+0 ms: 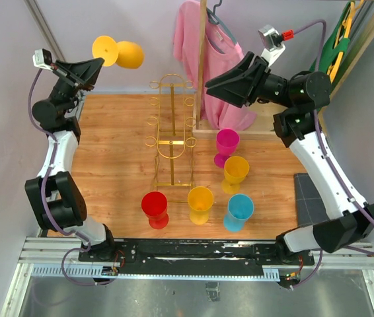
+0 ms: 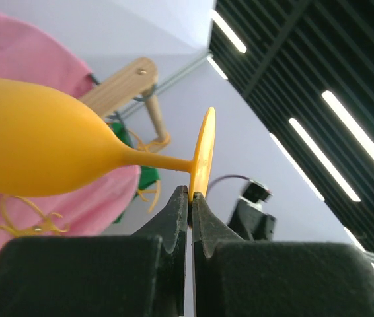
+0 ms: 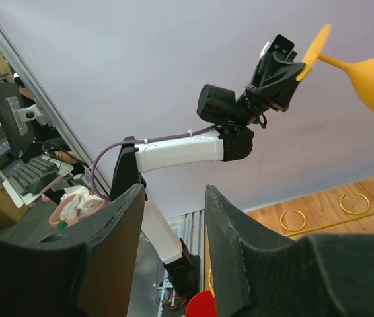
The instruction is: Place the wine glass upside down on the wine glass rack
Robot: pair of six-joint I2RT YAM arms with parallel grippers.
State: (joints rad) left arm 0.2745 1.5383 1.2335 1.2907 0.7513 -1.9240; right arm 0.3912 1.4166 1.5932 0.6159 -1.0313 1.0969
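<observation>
My left gripper (image 1: pixel 96 63) is shut on the foot rim of a yellow wine glass (image 1: pixel 119 53), held sideways high at the back left, bowl pointing right. In the left wrist view the fingertips (image 2: pixel 180 198) pinch the foot disc (image 2: pixel 202 155) and the bowl (image 2: pixel 35 148) lies to the left. The gold wire wine glass rack (image 1: pixel 171 125) stands mid-table, right of and below the glass; its rings show in the right wrist view (image 3: pixel 293 219). My right gripper (image 1: pixel 210 84) is open and empty, raised right of the rack top, facing left. The held glass also shows in the right wrist view (image 3: pixel 372 79).
Several plastic wine glasses stand upright near the front: red (image 1: pixel 154 209), yellow (image 1: pixel 200 204), blue (image 1: pixel 239 212), another yellow (image 1: pixel 235 174), magenta (image 1: pixel 226 146). A wooden clothes stand (image 1: pixel 202 63) with a pink shirt (image 1: pixel 223 72) stands behind the rack. A dark mat (image 1: pixel 309 198) lies at right.
</observation>
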